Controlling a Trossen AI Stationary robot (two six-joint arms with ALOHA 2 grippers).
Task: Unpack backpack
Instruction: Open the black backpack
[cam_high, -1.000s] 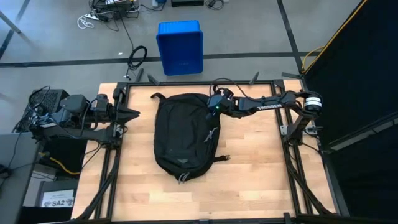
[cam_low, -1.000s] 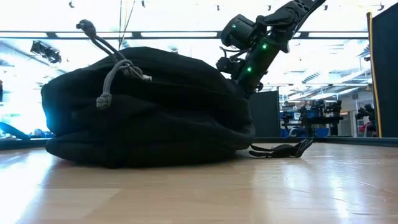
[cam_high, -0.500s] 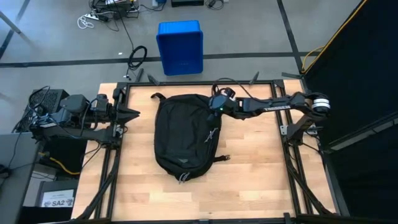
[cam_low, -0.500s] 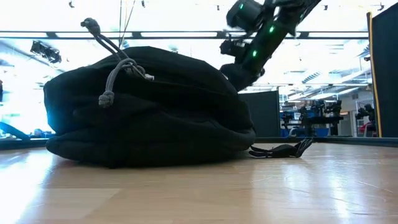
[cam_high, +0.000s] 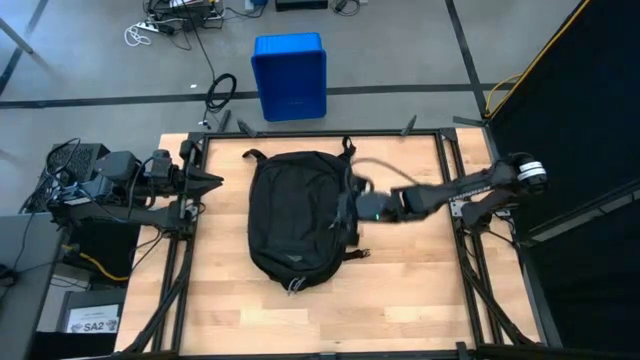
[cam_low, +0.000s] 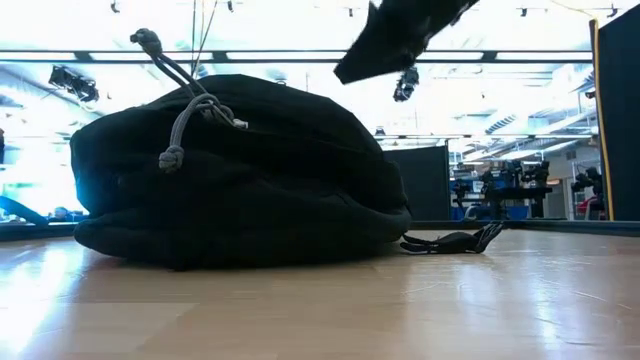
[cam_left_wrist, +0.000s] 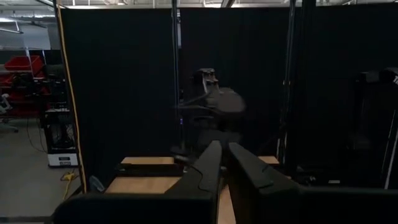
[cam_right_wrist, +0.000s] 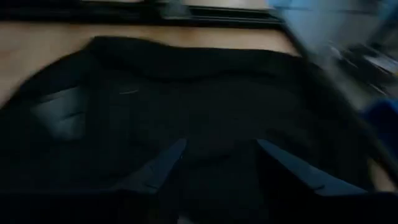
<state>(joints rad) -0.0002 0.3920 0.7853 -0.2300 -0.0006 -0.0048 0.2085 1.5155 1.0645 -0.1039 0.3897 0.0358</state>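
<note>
Right gripper (cam_high: 362, 208) hovers beside the backpack (cam_high: 295, 215), fingers apart, apparently gripping nothing; left gripper (cam_left_wrist: 225, 163) closed.

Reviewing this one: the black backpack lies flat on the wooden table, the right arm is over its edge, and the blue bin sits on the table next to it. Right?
Not quite. The blue bin stands on the floor beyond the table, not on it; the high view shows this. The rest holds: the backpack lies flat, and the right pincer is over its edge.
</note>
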